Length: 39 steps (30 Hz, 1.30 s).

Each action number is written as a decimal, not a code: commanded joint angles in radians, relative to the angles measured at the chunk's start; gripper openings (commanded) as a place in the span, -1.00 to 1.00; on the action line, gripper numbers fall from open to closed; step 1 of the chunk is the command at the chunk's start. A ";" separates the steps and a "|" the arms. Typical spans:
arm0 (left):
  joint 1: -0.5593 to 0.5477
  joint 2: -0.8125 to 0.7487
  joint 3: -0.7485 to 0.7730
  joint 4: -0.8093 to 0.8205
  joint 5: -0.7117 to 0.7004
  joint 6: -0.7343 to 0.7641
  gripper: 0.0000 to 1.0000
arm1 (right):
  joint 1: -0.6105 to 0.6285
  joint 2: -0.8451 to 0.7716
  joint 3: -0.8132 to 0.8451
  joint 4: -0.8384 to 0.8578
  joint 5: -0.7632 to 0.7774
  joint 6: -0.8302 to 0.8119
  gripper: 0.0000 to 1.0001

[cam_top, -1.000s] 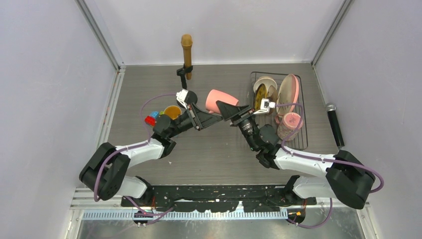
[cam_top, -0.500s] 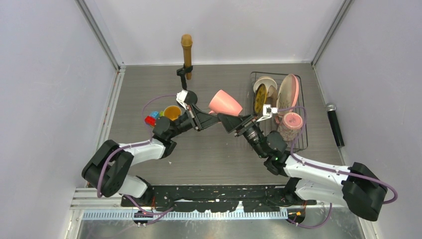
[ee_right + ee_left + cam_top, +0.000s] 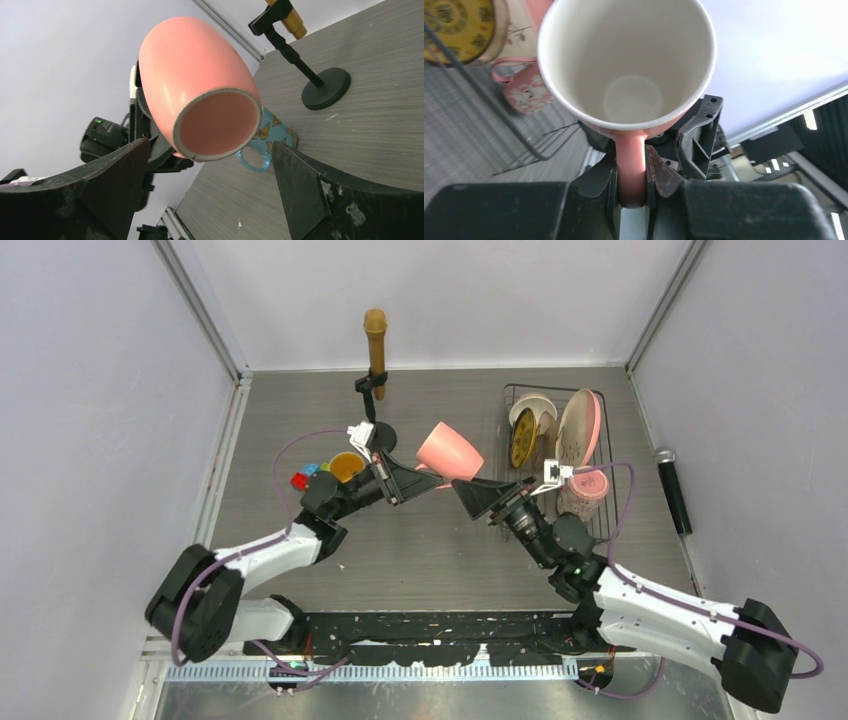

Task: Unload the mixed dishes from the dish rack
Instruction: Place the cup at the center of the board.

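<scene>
My left gripper [image 3: 631, 174] is clamped narrow on the handle of the pink mug [image 3: 450, 451], with one finger on each side of it. The mug hangs in the air at the middle of the overhead view. It is tipped over, its white inside facing my left wrist camera and its base toward my right gripper [image 3: 477, 496]. That gripper is spread wide and grips nothing. In its wrist view the fingers [image 3: 115, 180] fill the lower left and lower right of the frame, and the mug's base sits between and above them, seemingly apart from both. The dish rack [image 3: 604, 525] sits at the right of the overhead view, holding the white bowl [image 3: 533, 404], yellow plate [image 3: 521, 439], large pink plate [image 3: 580, 426] and patterned mug [image 3: 585, 486]. The light-blue butterfly mug [image 3: 346, 466] stands on the table [image 3: 440, 550] left of centre, beside small coloured blocks [image 3: 303, 478].
</scene>
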 commanded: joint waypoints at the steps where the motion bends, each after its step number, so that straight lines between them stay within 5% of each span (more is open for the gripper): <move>1: 0.004 -0.200 0.086 -0.372 -0.073 0.292 -1.00 | 0.002 -0.141 -0.026 -0.163 0.071 -0.055 0.98; 6: -0.005 -0.417 0.167 -0.939 -0.400 0.600 -1.00 | 0.001 -0.304 -0.021 -0.356 0.193 -0.109 0.98; 13: -0.048 -0.403 0.197 -1.112 -0.535 0.722 -1.00 | 0.001 -0.371 0.024 -0.519 0.299 -0.170 0.98; 17: -0.105 -0.324 0.242 -1.213 -0.730 0.795 -1.00 | 0.001 -0.370 0.053 -0.580 0.332 -0.186 0.98; 30: -0.218 -0.092 0.274 -1.138 -1.042 0.920 -1.00 | 0.001 -0.353 0.064 -0.605 0.380 -0.207 0.99; 39: -0.220 0.004 0.232 -0.991 -1.111 0.945 -1.00 | 0.001 -0.371 0.062 -0.616 0.404 -0.206 0.98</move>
